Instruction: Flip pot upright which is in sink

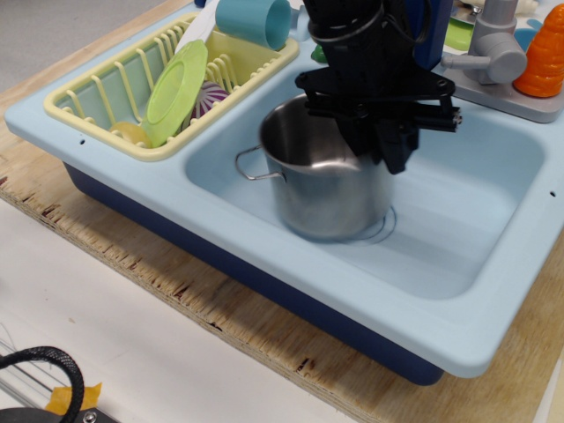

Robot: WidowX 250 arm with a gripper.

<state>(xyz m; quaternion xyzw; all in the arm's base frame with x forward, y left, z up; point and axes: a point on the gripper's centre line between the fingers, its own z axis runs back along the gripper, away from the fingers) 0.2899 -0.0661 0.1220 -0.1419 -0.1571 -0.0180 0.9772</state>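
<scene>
The shiny steel pot (326,189) stands almost upright in the basin of the light-blue sink (458,256), mouth up, one wire loop handle pointing left. My black gripper (379,145) comes down from above and is shut on the pot's far right rim, one finger inside the pot and one outside. The pot's base rests on or just above the basin floor; I cannot tell which.
A pale yellow dish rack (97,97) at the left holds a green plate (176,88) and a teal cup (256,22). A grey faucet (489,53) and an orange carrot (546,53) stand at the back right. The sink sits on a plywood board.
</scene>
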